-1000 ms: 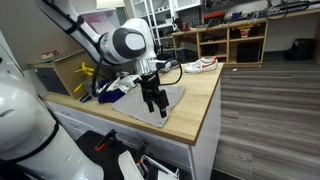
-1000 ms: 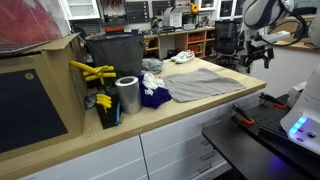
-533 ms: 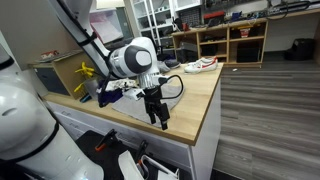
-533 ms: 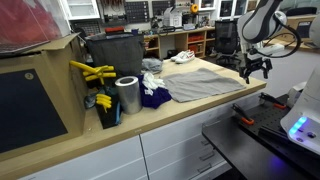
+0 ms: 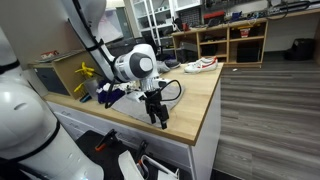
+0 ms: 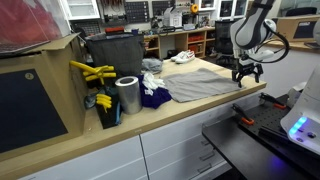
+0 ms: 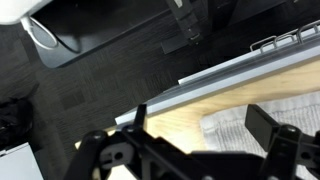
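As the long light-wood table (image 6: 120, 135) with white drawer fronts bears every item inspected, it is entered first; both exterior views show it (image 5: 203, 100). The white robot arm (image 5: 130, 65) reaches over it. Its jaws hang just above the table's front edge, spread wide and holding nothing. The wrist view confirms the wide gap.

The flat grey woven cloth (image 6: 205, 83) lies spread on the table. In that exterior view the jaws stand at its 3 o'clock corner, close above it but, as far as can be judged, not touching. In the wrist view the cloth (image 7: 250, 122) appears at 4 o'clock, beside the table's rim.

Assessment: the approach to the cloth's corner is largely made. No grip is taken, and the cloth lies flat, neither lifted nor folded. All handling is left.

Surroundings, by size:
- a dark grey plastic bin (image 6: 112, 52) at the cloth's 10 o'clock
- a crumpled purple-blue cloth (image 6: 153, 96) just beside the grey cloth at 9 o'clock
- a white and red sports shoe (image 6: 183, 56) at 12 o'clock
- a shiny metal cylinder (image 6: 127, 95) farther out at 9 o'clock
- yellow hand tools (image 6: 92, 72) beyond it

None stands between jaws and cloth. The table edge, directly beneath the jaws, leaves little margin.
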Controlling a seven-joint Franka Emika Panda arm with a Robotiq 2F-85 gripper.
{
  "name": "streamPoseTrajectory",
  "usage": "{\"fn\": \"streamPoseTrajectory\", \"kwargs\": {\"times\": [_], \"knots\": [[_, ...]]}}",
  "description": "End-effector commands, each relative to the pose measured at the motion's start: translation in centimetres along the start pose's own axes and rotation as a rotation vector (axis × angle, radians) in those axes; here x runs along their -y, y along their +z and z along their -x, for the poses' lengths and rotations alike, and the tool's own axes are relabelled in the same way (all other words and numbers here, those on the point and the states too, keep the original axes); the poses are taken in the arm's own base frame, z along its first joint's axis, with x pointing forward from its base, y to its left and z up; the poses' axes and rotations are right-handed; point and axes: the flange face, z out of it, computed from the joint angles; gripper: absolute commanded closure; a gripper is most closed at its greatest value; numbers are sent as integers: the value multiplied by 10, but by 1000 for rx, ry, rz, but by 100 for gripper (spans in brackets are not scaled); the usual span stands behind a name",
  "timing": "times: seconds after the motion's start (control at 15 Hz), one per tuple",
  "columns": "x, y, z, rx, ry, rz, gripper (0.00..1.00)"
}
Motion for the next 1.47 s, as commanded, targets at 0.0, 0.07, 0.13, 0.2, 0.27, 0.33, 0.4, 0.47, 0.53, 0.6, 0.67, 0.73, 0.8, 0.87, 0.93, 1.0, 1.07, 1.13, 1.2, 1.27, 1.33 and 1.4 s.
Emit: {"fn": "streamPoseTrajectory", "kwargs": {"times": [0.0, 0.07, 0.13, 0.2, 0.27, 0.33, 0.4, 0.47, 0.53, 0.6, 0.67, 0.73, 0.8, 0.87, 0.93, 1.0, 1.07, 1.13, 1.2, 1.27, 1.33, 1.4], "knots": [[13, -7, -10, -27, 8, -24, 0], [15, -8, -12, -29, 10, -26, 0], [15, -8, -13, -31, 12, -27, 0], [14, -6, -15, -30, 12, -21, 0], [11, -4, -16, -31, 10, -13, 0], [8, 0, -17, -30, 12, -5, 0], [4, 3, -19, -28, 18, 0, 0], [0, 6, -21, -27, 24, 3, 0], [-3, 9, -23, -26, 31, 2, 0], [-4, 12, -24, -26, 39, 0, 0], [-5, 13, -25, -28, 45, -5, 0], [-4, 13, -26, -29, 48, -8, 0], [-2, 14, -26, -29, 49, -11, 0], [-1, 15, -26, -29, 49, -11, 0], [1, 16, -25, -28, 48, -11, 0], [1, 18, -25, -28, 48, -8, 0], [0, 20, -26, -29, 48, -6, 8], [-1, 22, -27, -29, 49, -5, 26], [-1, 24, -27, -31, 50, -7, 34], [-2, 26, -28, -32, 51, -7, 42], [-3, 27, -29, -33, 52, -7, 49], [-6, 28, -30, -31, 61, -4, 57]]}}
